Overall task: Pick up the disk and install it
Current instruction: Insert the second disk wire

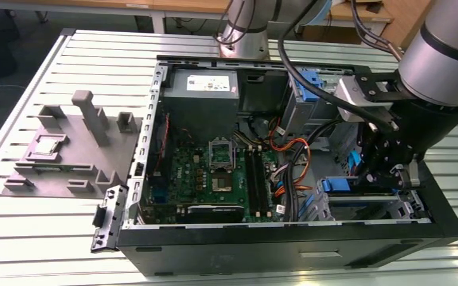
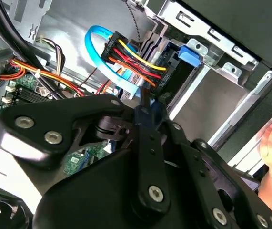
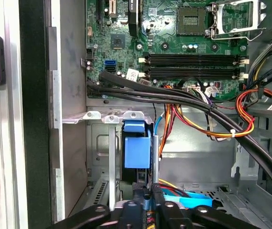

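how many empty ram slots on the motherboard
4, all empty: long black RAM slots lying side by side below the CPU socket on the motherboard in the first wrist view.

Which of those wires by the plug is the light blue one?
The flat cable that curves in a big loop to the black plug in the second wrist view. The wires bundled beside it are red, yellow and orange.

I see a green motherboard [image 1: 213, 173] inside the black computer case [image 1: 293, 247], with orange and yellow cables [image 3: 207, 121] at its 3 o'clock. A blue carrier frame [image 3: 136, 150] shows over grey metal, behind my black gripper [image 3: 150, 202].
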`<act>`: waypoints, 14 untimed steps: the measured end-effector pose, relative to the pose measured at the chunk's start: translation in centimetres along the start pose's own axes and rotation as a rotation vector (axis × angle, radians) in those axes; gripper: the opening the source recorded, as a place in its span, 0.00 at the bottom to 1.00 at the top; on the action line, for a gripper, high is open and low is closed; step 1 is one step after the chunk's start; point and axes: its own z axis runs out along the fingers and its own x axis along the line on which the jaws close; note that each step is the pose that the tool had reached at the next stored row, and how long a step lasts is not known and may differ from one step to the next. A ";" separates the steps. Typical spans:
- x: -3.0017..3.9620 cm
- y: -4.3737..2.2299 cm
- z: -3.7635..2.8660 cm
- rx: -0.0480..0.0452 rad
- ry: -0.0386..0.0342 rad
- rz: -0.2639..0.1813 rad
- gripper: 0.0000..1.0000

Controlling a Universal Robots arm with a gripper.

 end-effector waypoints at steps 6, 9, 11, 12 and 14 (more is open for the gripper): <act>0.02 -0.14 -1.77 -0.0015 0.0006 0.000 0.24; 0.02 -0.14 -1.81 -0.0021 0.0004 0.000 0.16; 0.02 -0.14 -1.81 -0.0022 0.0004 0.000 0.10; 0.02 -0.14 -1.81 -0.0023 0.0004 0.000 0.10; 0.02 -0.14 -1.82 -0.0025 0.0005 0.000 0.10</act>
